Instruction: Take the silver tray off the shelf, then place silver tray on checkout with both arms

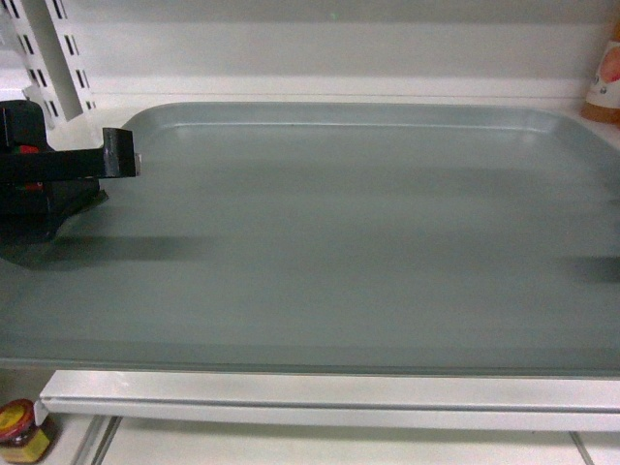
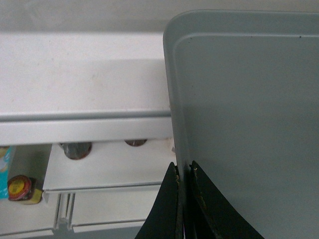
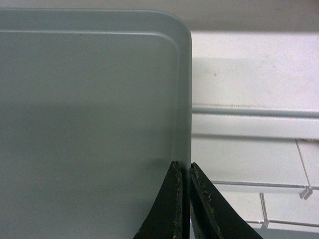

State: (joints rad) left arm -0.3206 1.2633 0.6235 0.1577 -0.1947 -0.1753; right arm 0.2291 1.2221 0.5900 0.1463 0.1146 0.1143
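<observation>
The silver tray fills most of the head view, its near edge reaching out over the front lip of the white shelf. My left gripper is at the tray's left edge. In the left wrist view that gripper is shut on the tray's left rim, one finger outside it and one inside. My right gripper is likewise shut on the tray's right rim; it does not show in the head view. The shelf board lies beyond and below the tray. The checkout is out of view.
An orange-labelled bottle stands at the shelf's back right, and a slotted white upright rises at the back left. A lower shelf carries a jar with a red-yellow lid and two dark-topped containers.
</observation>
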